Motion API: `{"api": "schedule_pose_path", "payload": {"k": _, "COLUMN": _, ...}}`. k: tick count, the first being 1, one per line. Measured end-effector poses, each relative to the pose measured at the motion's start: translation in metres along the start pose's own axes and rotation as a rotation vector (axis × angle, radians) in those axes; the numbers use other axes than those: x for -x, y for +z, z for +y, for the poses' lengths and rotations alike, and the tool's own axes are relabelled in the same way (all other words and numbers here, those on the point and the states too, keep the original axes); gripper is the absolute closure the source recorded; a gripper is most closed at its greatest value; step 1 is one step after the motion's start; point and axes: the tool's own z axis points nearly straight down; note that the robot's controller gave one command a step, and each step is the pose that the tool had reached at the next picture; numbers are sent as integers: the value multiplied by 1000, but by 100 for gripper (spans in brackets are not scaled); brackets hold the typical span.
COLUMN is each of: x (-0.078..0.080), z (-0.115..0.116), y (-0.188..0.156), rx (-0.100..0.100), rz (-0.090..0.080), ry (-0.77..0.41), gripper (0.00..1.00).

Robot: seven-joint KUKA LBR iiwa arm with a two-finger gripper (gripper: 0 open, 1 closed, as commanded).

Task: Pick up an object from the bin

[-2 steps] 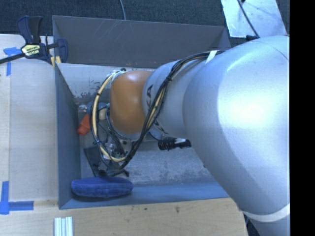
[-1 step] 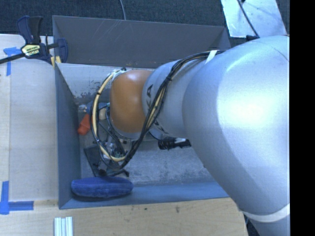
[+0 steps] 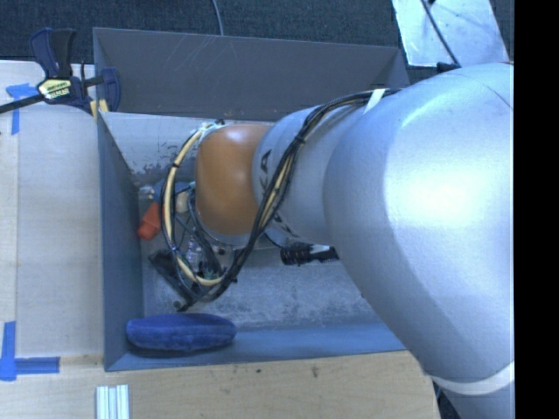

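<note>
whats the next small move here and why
Probably ease the gripper a little toward the view's left, over the small orange thing: it lies right beside it, near the left wall of the bin. The blue oblong thing lies farther off, by the near wall.

Single camera above bin [image 3: 244, 72], tilted slightly sideways, close; arm [image 3: 419, 216] in from right.

We look down on a pale wooden bench [image 3: 52, 234] that runs from 9 o'clock round to 6 o'clock, its grain showing. Beyond it, from 11 to 12 o'clock, lies a dark, finely textured floor [image 3: 288, 7] with a thin black cable [image 3: 215, 11] curving over it. At 1 o'clock a white sheet [image 3: 472, 24] catches bright light.
</note>
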Motion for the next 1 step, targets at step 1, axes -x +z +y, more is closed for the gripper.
{"api": "schedule_pose_path", "payload": {"k": 1, "x": 2, "z": 0, "y": -28, "rx": 3, "rz": -3, "ry": 2, "gripper": 100}}
